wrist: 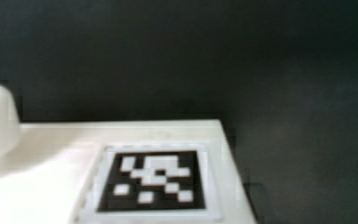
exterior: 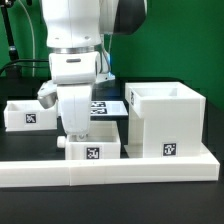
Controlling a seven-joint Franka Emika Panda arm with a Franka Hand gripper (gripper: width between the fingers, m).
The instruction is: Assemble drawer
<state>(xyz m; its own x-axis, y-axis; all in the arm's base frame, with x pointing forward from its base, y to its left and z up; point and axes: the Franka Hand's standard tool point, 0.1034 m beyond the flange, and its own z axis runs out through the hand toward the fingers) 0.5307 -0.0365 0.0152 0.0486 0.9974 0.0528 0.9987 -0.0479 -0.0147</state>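
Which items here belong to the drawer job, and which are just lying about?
Job: tall boxy shell; tray at the exterior view's left; knobbed tray under the arm.
Lying about: low L-shaped wall; marker board.

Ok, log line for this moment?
gripper low over front tray, open or shut unclear | second tray apart, exterior view's left | shell upright, exterior view's right | no tray in shell

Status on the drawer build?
Hand low over front white plastic tray, open or shut unclear. Tall white square plastic shell holds no tray; second white knobbed tray sits apart. Nothing seen between front tray and shell.
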